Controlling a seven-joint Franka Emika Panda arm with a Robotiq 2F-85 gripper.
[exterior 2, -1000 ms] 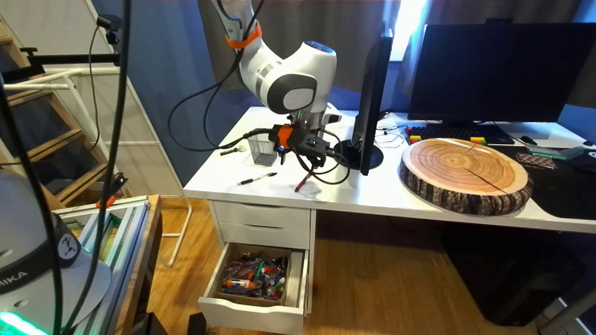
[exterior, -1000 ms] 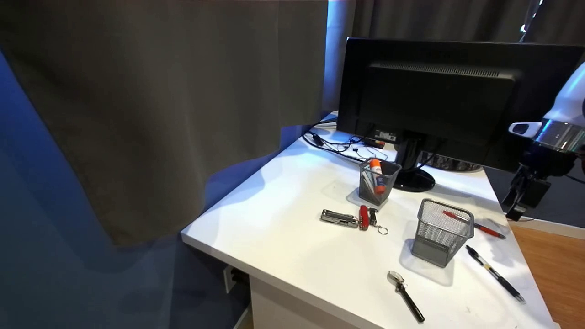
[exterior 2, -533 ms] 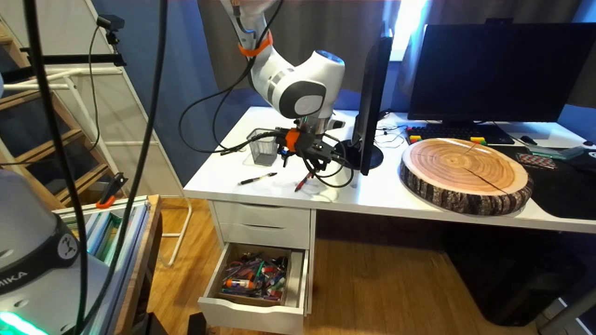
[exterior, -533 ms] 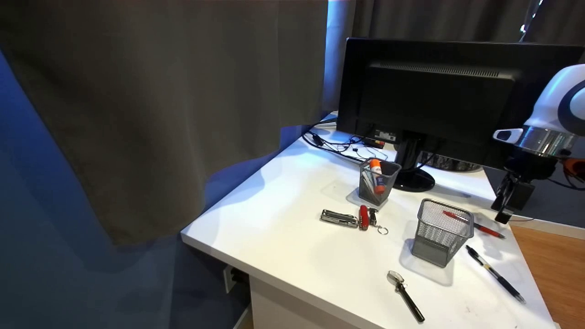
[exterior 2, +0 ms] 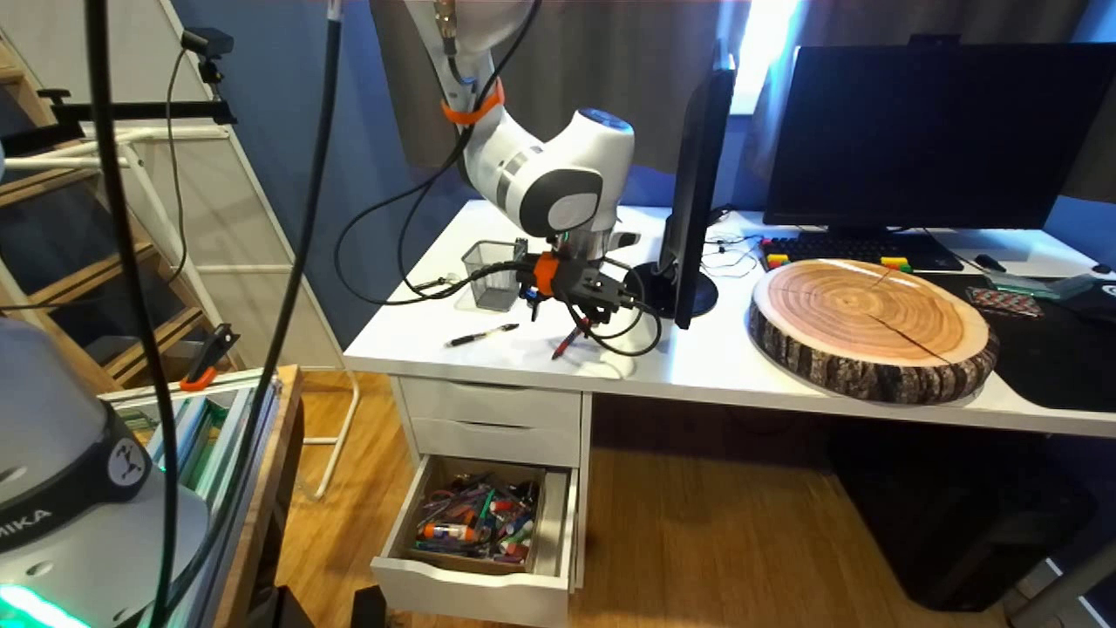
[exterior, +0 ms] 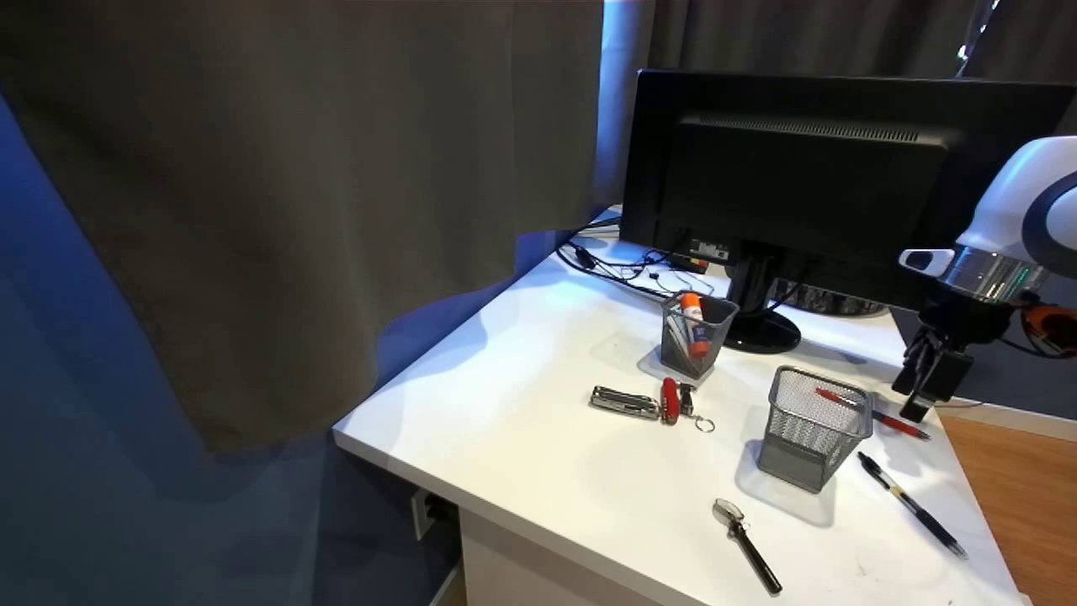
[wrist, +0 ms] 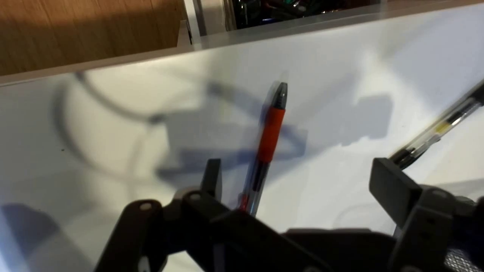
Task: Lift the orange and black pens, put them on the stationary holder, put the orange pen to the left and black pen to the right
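Currently, one slim orange-and-clear plastic pen [wrist: 271,134] is lying on the white tabletop [exterior: 538,404], its long axis running toward the front edge, dark tip foremost. One slim black plastic pen [exterior: 925,518] is lying aslant near one of two grey wire-mesh boxes [exterior: 791,463]. The black tool [wrist: 297,172] is hovering above the orange pen, released, fingers apart.

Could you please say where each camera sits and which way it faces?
In an exterior view: off one end of the desk, facing the monitor's back; arm's end shows.
In an exterior view: before the desk, facing its front edge; base and arm show.
Wrist view: behind the fingers, which show, facing down at the orange pen.
Both exterior views share one mesh holder.
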